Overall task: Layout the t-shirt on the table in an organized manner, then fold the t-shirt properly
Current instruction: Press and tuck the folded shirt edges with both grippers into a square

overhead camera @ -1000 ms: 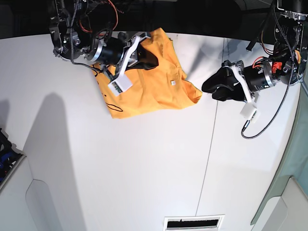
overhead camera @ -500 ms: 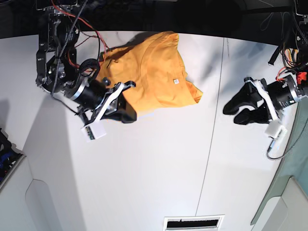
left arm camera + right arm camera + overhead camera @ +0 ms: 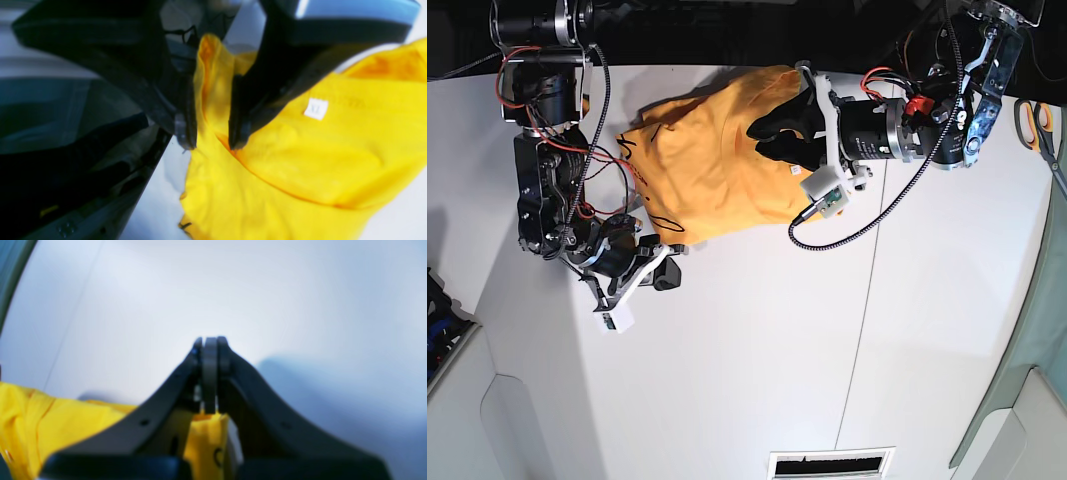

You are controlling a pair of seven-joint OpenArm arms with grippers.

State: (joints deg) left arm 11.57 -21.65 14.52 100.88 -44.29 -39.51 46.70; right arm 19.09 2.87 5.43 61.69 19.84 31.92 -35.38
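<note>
Base view: the t-shirt (image 3: 712, 160) lies bunched at the far side of the table (image 3: 757, 360), the left gripper (image 3: 779, 135) over its right part, the right gripper (image 3: 665, 268) at its lower left corner. A pair of scissors (image 3: 1039, 125) lies at the right edge.

Left wrist view: the jaws stand parted astride a raised fold of cloth, not pressing it; a white XL label (image 3: 315, 108) shows.

Right wrist view: the jaws are clenched, tips together, with yellow fabric behind them; whether it is pinched cannot be told.
</note>
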